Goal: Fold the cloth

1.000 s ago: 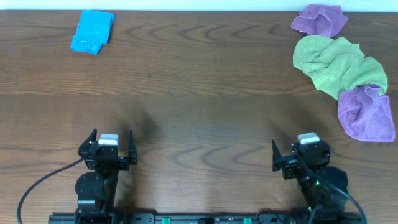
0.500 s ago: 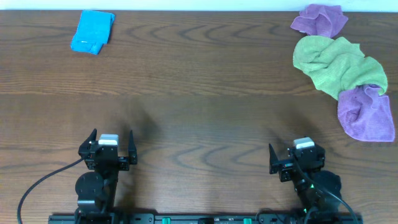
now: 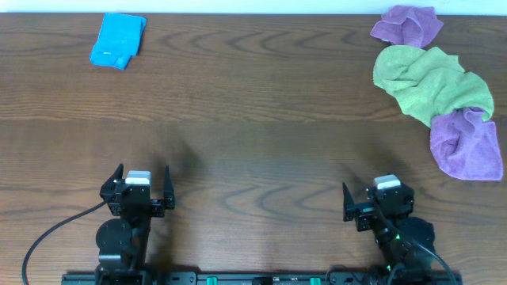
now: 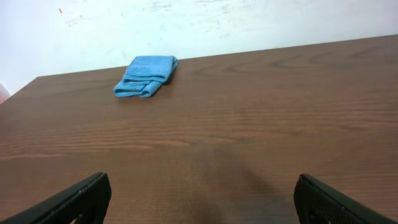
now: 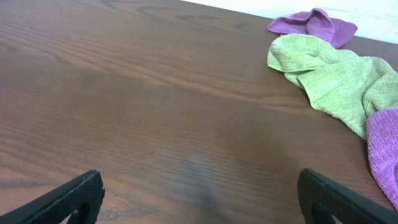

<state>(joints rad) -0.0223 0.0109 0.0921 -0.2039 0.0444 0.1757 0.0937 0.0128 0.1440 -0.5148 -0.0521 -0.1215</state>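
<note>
A folded blue cloth (image 3: 118, 39) lies at the far left of the wooden table (image 3: 253, 119); it also shows in the left wrist view (image 4: 145, 76). A crumpled green cloth (image 3: 428, 81) lies at the far right, with a purple cloth (image 3: 408, 24) behind it and another purple cloth (image 3: 466, 144) in front. The right wrist view shows the green cloth (image 5: 329, 78) and the far purple cloth (image 5: 314, 25). My left gripper (image 3: 142, 184) is open and empty near the front edge. My right gripper (image 3: 369, 198) is open and empty near the front right.
A white wall runs behind the table's far edge (image 4: 199, 25). A black cable (image 3: 47, 233) trails from the left gripper.
The right arm drew back a little toward the front edge between the earliest frame and now. The left arm and the cloths have not moved.
</note>
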